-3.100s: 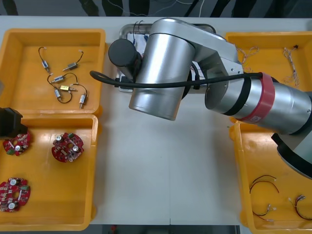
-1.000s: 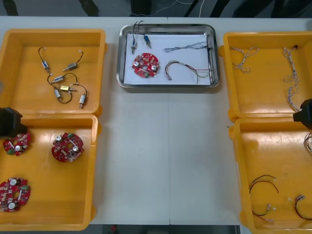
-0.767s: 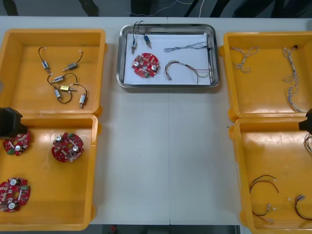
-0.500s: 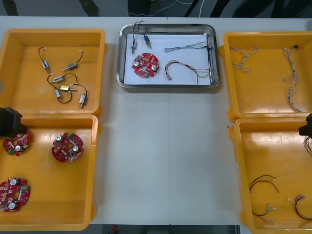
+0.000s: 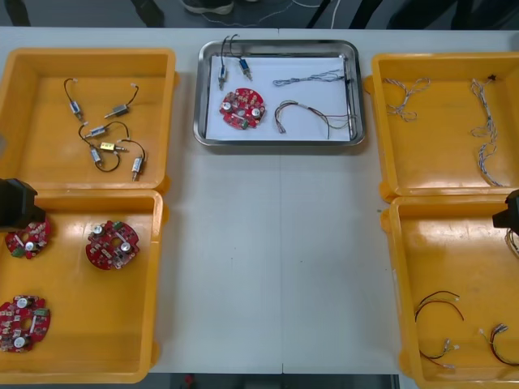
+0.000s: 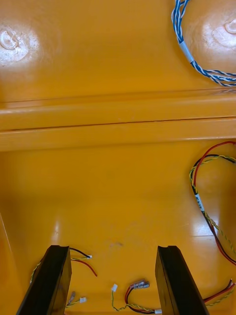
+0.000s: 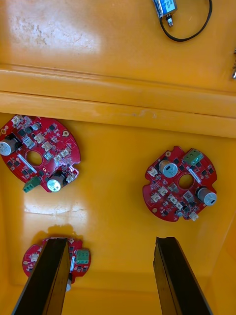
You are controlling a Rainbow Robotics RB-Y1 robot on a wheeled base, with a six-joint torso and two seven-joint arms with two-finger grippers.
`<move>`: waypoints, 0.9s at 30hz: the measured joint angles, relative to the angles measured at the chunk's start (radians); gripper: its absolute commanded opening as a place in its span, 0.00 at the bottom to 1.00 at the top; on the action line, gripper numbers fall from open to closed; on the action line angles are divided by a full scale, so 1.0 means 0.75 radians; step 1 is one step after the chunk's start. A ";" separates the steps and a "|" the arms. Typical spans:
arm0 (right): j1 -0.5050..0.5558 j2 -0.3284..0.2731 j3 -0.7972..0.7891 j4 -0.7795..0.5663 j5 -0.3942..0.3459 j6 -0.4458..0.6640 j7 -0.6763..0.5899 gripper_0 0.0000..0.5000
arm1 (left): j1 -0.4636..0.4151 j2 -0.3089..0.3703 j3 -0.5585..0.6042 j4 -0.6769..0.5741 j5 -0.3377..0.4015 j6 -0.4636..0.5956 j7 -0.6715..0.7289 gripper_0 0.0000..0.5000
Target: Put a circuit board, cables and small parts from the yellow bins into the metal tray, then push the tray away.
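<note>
Metal tray (image 5: 278, 143) holds 1 red circuit board (image 5: 243, 109), 2 small metal parts (image 5: 243, 70), a twisted cable (image 5: 306, 79) and a looped cable (image 5: 312, 115). Left of the tray, my left gripper (image 7: 111, 242) hangs with jaws spread above a yellow bin of boards (image 5: 156, 284). Right of the tray, my right gripper (image 6: 113, 248) hangs spread above a yellow bin of cables (image 5: 395, 284).

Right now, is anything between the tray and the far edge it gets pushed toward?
Nothing visible does: bare table lies beyond the far rim of the tray. Left end effector hangs over the board bin, right end effector over a cable bin.
</note>
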 measured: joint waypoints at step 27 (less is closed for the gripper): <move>0.000 0.000 0.000 0.000 -0.016 0.000 -0.001 1.00 | 0.000 0.000 0.000 0.000 0.000 0.000 0.000 1.00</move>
